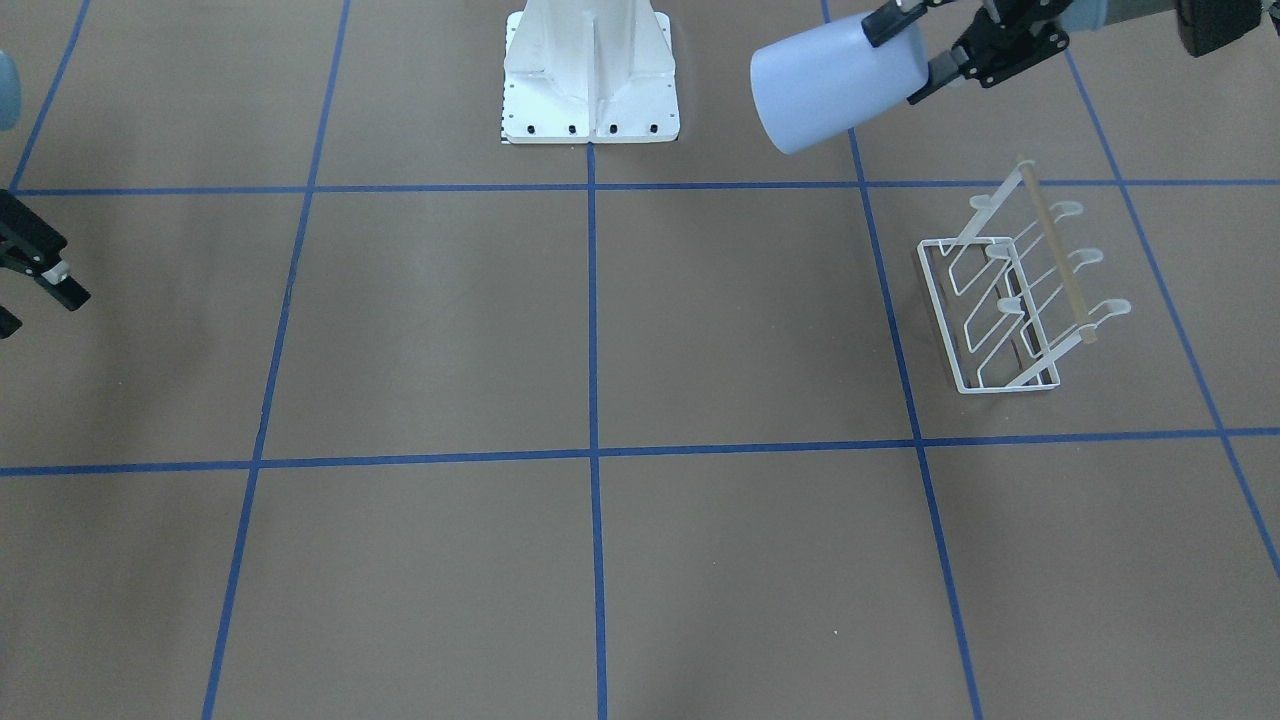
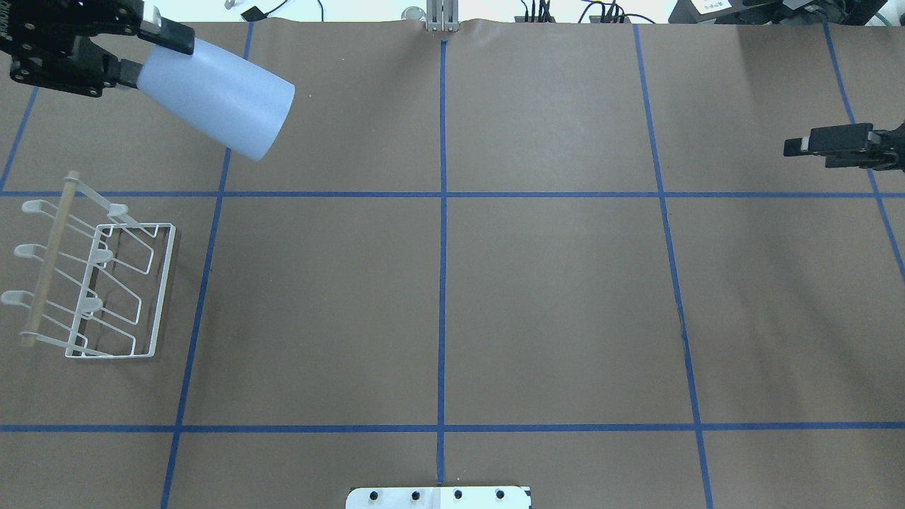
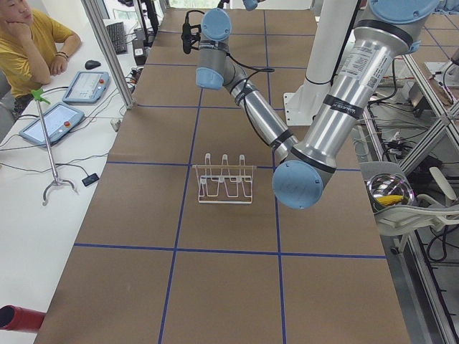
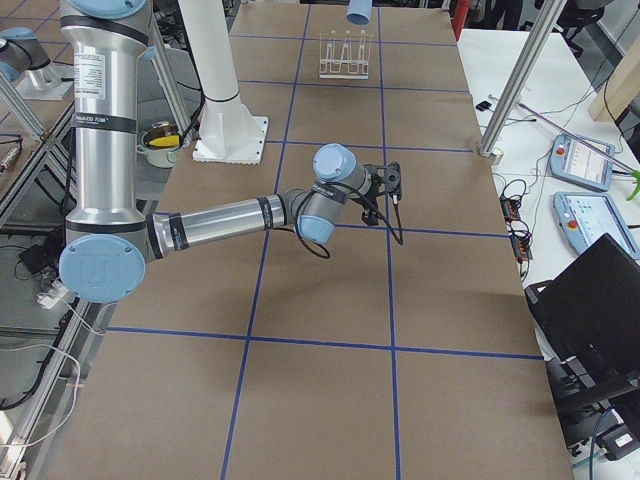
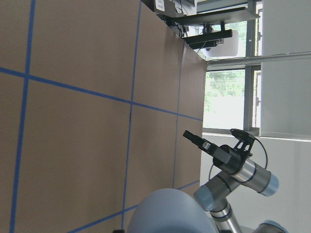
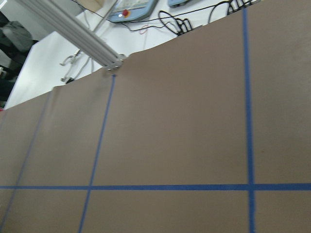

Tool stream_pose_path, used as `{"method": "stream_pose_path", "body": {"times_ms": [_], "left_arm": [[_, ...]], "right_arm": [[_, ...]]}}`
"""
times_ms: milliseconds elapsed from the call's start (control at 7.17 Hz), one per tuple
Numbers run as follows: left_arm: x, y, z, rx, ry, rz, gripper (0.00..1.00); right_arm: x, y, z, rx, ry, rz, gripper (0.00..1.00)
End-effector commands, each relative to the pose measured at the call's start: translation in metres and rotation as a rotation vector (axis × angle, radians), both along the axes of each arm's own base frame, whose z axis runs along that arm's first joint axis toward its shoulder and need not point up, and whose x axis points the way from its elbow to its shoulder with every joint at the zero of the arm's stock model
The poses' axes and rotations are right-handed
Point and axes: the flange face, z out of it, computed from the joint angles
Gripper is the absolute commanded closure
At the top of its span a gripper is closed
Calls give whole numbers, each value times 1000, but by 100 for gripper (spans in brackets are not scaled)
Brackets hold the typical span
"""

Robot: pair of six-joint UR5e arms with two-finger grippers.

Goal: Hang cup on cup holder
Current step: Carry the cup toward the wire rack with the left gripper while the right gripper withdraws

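Observation:
The pale blue cup [image 2: 215, 99] hangs in the air at the far left of the table, tilted, with its open end pointing toward the table's middle. My left gripper [image 2: 152, 56] is shut on its narrow end. In the front-facing view the cup [image 1: 835, 90] and the left gripper [image 1: 905, 55] are at the top right. The white wire cup holder [image 2: 92, 283] with its wooden bar stands on the table nearer the robot than the cup and holds nothing; it also shows in the front-facing view [image 1: 1010, 300]. My right gripper [image 2: 799, 147] is open and empty at the far right, above the table.
The white robot base [image 1: 590, 75] sits at the middle of the near edge. Blue tape lines grid the brown table. An operator [image 3: 29, 36] sits at a side desk with tablets. A metal bowl [image 3: 389, 192] stands off the table beside the robot.

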Motion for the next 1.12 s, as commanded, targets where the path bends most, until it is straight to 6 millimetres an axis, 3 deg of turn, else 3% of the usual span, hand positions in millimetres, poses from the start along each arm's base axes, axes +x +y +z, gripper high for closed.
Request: {"method": "stream_pose_path", "body": {"times_ms": [0, 418, 697, 976], "left_arm": [[-19, -17, 33, 62, -115, -45, 100], [-22, -40, 71, 134, -292, -115, 100], [-17, -49, 102, 201, -450, -123, 100], [14, -23, 156, 223, -664, -96, 100]], "right_arm": [[45, 3, 53, 13, 217, -105, 0], [93, 18, 101, 36, 357, -243, 0], [95, 21, 107, 24, 359, -246, 0], [96, 22, 110, 16, 360, -246, 0]]}}
